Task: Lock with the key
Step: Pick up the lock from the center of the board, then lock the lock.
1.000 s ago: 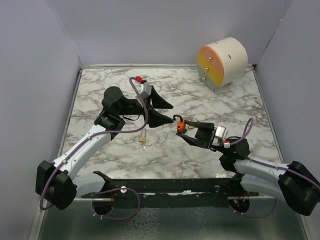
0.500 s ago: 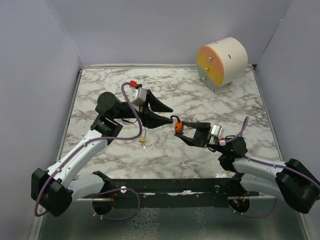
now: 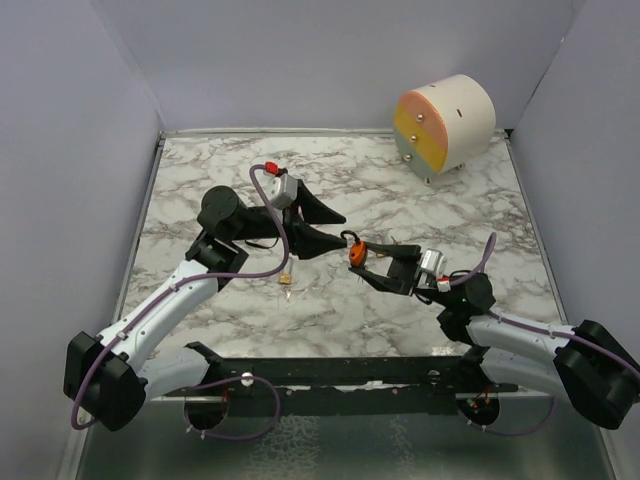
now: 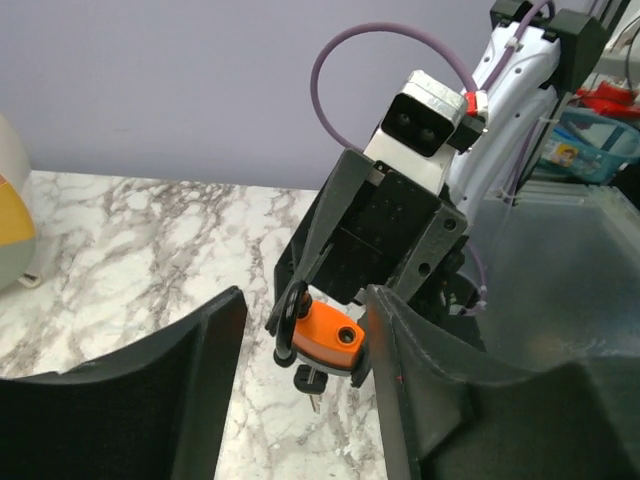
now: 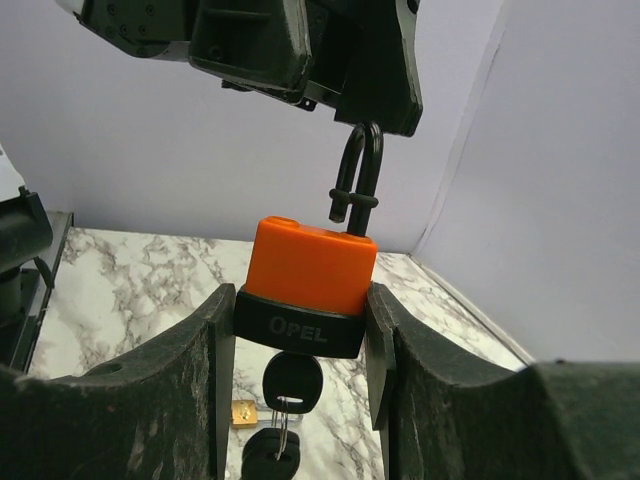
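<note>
An orange padlock (image 5: 310, 270) with a black base is held upright above the marble, with my right gripper (image 5: 300, 300) shut on its sides. Its black shackle (image 5: 358, 175) stands raised, one leg free of the body. A black key (image 5: 292, 380) sits in the keyhole underneath, and a second key hangs from its ring. In the top view the padlock (image 3: 357, 254) is at mid-table, in my right gripper (image 3: 362, 260). My left gripper (image 3: 340, 230) is open just left of it. In the left wrist view the padlock (image 4: 328, 340) lies close by the right finger (image 4: 400, 340) of my left gripper (image 4: 305, 300).
A small brass padlock (image 3: 286, 279) lies on the marble table (image 3: 200, 170) below my left gripper; the right wrist view shows this brass padlock (image 5: 243, 411) too. A white drum (image 3: 445, 125) with a pink, yellow and orange face stands at the back right. Purple walls enclose the table.
My right gripper carried the padlock slightly left toward my left gripper. The left jaws narrowed a little, and the left arm shifted a bit.
</note>
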Robot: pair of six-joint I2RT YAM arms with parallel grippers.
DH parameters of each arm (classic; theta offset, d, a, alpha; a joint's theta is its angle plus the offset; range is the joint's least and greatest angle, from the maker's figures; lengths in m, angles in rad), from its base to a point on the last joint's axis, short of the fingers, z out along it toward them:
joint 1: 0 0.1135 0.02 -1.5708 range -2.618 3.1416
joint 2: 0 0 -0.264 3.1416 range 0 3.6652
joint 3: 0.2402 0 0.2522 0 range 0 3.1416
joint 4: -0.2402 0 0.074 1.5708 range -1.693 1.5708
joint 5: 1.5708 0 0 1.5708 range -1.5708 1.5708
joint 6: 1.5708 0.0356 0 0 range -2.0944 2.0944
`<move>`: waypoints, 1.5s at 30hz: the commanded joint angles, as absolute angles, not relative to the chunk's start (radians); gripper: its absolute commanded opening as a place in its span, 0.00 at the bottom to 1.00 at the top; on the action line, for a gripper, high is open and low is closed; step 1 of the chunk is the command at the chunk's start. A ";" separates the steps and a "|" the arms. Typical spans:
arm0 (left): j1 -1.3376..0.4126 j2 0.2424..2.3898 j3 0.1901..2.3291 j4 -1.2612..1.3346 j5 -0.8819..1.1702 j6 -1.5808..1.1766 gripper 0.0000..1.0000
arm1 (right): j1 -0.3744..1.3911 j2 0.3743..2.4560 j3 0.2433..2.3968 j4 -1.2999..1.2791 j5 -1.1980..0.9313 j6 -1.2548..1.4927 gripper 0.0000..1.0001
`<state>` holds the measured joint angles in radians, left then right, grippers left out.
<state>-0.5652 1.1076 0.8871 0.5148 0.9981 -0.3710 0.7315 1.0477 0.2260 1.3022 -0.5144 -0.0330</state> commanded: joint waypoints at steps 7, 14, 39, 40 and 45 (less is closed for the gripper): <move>-0.572 1.136 0.904 0.543 1.031 -0.395 0.00 | 0.729 1.046 0.270 1.363 -0.493 -0.043 0.01; -0.574 1.141 0.906 0.543 1.057 -0.394 0.18 | 0.729 1.046 0.275 1.351 -0.495 -0.044 0.01; -0.578 1.158 0.899 0.543 1.001 -0.416 0.37 | 0.730 1.043 0.294 1.334 -0.456 -0.069 0.01; -0.578 1.158 0.898 0.543 0.998 -0.417 0.37 | 0.729 1.043 0.296 1.332 -0.456 -0.068 0.01; -0.578 1.159 0.897 0.543 0.979 -0.416 0.34 | 0.729 1.045 0.303 1.318 -0.456 -0.068 0.01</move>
